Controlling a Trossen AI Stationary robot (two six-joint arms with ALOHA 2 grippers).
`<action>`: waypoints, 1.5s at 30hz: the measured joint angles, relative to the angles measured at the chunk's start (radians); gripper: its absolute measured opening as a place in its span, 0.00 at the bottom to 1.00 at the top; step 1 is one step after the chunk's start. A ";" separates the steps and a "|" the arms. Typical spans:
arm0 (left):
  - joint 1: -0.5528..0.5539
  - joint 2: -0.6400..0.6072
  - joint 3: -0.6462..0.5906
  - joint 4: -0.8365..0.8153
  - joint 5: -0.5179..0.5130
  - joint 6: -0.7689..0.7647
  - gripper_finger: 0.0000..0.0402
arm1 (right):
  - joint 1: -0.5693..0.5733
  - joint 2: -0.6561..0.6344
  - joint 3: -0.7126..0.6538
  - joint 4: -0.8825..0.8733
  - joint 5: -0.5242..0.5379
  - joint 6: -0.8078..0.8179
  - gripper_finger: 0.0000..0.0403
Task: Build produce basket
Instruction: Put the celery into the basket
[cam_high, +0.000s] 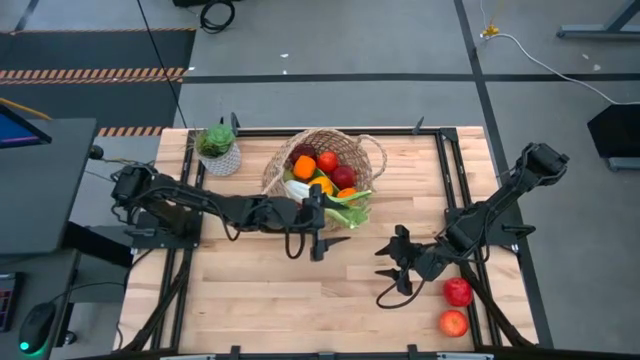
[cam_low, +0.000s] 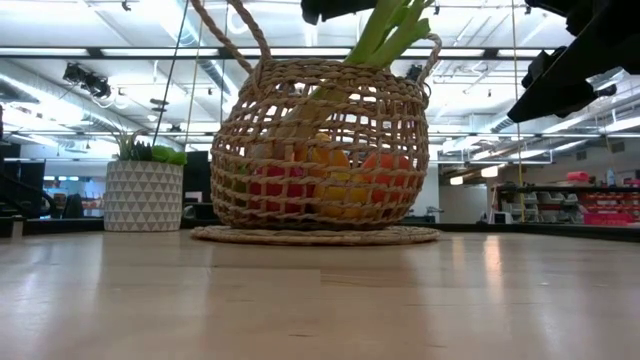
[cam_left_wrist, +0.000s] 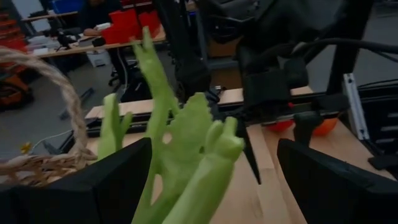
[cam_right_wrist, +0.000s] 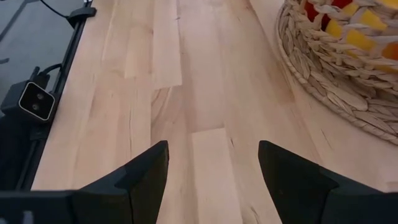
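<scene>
The woven basket (cam_high: 372, 152) stands at the table's far middle with oranges, red fruit and a lemon inside (cam_low: 330, 185). A leek (cam_high: 350, 205) leans out over its near rim, white end inside and green leaves (cam_left_wrist: 186, 143) sticking up and out. My left gripper (cam_high: 332, 222) is open at the basket's near side, one finger on each side of those leaves (cam_left_wrist: 211, 186). My right gripper (cam_high: 395, 262) hangs open over bare wood (cam_right_wrist: 211, 168), right of the basket, with nothing between its fingers. Two red apples (cam_high: 458, 291) (cam_high: 453, 323) lie on the table near the right front. My left gripper comes at the leek's green leaves (cam_left_wrist: 163, 163) about level, from the table's left, with its fingers (cam_left_wrist: 112, 180) wide apart on either side of them. I cannot tell whether either finger touches the leaves. The leek rests on the basket's rim.
A small white pot with a green plant (cam_high: 218, 150) stands left of the basket at the far edge. Black rails (cam_high: 452, 180) run along the table's sides. Open wood lies in front of the basket across the table's near half (cam_high: 280, 300).
</scene>
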 joint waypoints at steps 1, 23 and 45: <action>0.003 0.000 0.000 0.000 -0.008 -0.002 0.88 | 0.000 0.000 0.000 0.000 0.000 0.003 0.63; 0.035 0.000 -0.002 -0.036 -0.100 -0.092 0.88 | -0.008 0.000 0.000 0.000 0.000 0.004 0.63; 0.005 0.000 -0.002 0.053 -0.037 0.027 0.88 | -0.008 0.000 0.001 0.000 0.000 0.020 0.63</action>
